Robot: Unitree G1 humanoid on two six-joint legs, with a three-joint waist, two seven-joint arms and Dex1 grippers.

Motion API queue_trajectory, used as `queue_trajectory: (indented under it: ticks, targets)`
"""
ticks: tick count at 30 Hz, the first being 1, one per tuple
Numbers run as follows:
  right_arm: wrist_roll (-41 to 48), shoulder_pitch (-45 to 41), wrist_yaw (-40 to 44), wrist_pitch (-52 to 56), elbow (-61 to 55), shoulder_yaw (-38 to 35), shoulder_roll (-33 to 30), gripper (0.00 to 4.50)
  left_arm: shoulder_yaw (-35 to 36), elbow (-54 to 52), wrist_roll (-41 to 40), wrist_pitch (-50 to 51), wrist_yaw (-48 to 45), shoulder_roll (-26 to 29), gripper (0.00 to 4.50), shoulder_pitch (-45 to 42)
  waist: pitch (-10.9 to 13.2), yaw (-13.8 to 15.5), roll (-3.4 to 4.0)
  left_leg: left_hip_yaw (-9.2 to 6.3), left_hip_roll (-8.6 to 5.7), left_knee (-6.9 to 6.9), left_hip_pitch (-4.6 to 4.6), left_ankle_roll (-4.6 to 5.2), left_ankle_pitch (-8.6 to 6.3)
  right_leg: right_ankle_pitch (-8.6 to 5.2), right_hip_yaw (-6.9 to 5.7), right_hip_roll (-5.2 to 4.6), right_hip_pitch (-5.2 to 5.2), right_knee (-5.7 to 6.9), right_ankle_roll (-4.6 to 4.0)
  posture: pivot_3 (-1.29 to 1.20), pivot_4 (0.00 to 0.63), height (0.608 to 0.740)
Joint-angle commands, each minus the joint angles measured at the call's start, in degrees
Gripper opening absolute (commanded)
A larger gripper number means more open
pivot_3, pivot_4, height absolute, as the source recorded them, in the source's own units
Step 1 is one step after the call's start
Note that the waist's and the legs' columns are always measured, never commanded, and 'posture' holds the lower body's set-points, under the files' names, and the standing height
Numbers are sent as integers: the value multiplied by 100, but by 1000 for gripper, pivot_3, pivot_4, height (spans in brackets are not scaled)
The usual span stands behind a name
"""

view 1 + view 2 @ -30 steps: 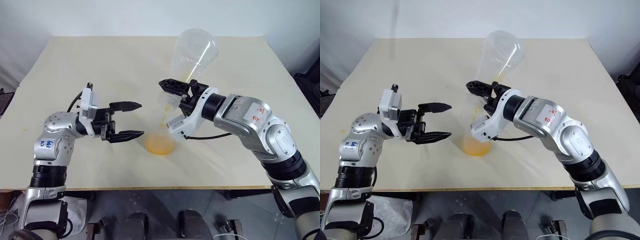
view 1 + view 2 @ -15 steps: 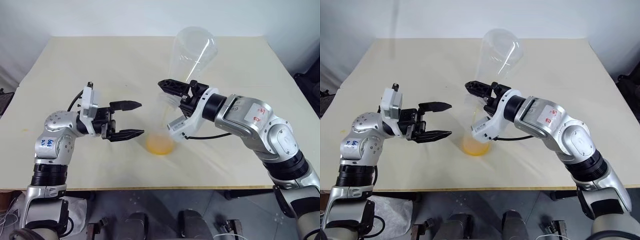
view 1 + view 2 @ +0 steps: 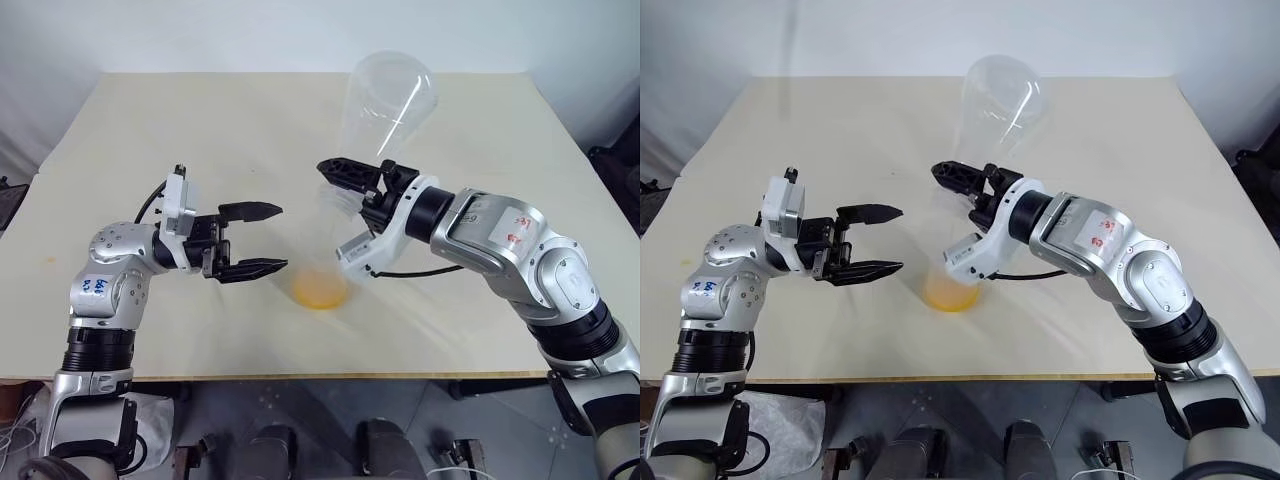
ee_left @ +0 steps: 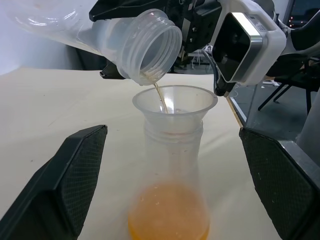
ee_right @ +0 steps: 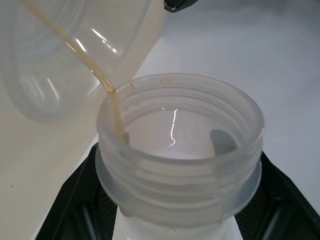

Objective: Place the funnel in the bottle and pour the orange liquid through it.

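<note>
Orange liquid (image 4: 167, 217) stream thinner than before

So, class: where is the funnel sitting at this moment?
In the left wrist view the funnel sits in the mouth of the standing flask, directly under the tipped bottle held by the right hand, right of the open left hand.

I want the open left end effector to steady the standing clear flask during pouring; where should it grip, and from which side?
Probably the narrow neck of the transparent conical flask, just under the clear funnel, approached level from the robot's left; the left end effector already faces it there, and the wide base looks harder to span.
</note>
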Motion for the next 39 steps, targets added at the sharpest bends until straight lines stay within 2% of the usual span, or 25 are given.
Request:
queue_trajectory:
  ticks: [1, 11, 19, 25, 32, 36, 39]
  targets:
    - [-41, -15, -102, 22, -187, -267, -20, 2482, 41, -92, -5, -106, -43, 2, 4500, -114, 0, -1, 0, 0, 0, 0, 0, 0, 0, 0, 0, 0, 0, 0, 0, 0, 150, 740]
    - [-1, -13, -93, 63, -156, -286, 20, 2482, 45, -74, 6, -123, -48, 9, 4500, -117, 0, -1, 0, 0, 0, 0, 0, 0, 0, 0, 0, 0, 0, 0, 0, 0, 150, 740]
    - [1045, 151, 502, 1200, -315, -690, 623, 2482, 47, -31, 17, -148, -57, 16, 4500, -123, 0, -2, 0, 0, 1, 0, 0, 0, 0, 0, -1, 1, 0, 1, 0, 0, 150, 740]
    - [2195, 510, 1180, 2576, -760, -1166, 938, 2482, 49, 42, 37, -178, -58, -2, 4500, -158, 0, 5, 0, -3, 0, 1, 0, 0, 0, 0, -1, 0, 1, 2, 0, 0, 150, 740]
    - [3049, 494, 1101, 4726, -1011, -1843, 1443, 2482, 84, 15, 23, -165, -51, 26, 4500, -128, 0, 3, 0, -7, 0, 2, 1, 0, 0, 0, -1, -1, 2, 7, 0, 0, 150, 740]
    - [3719, 505, 1001, 6166, -963, -2491, 1642, 2482, 90, 29, 26, -152, -48, 42, 4500, -150, 0, 6, 0, -7, -1, 1, 1, 0, 0, 0, 0, -2, 2, 7, 0, 0, 150, 740]
    - [4333, 762, 799, 6789, -596, -3343, 1706, 2482, 91, 88, 31, -148, -68, 55, 4500, -193, 0, 15, 0, -8, -3, 1, 1, 0, 0, 0, 1, -4, 2, 8, 0, 0, 150, 740]
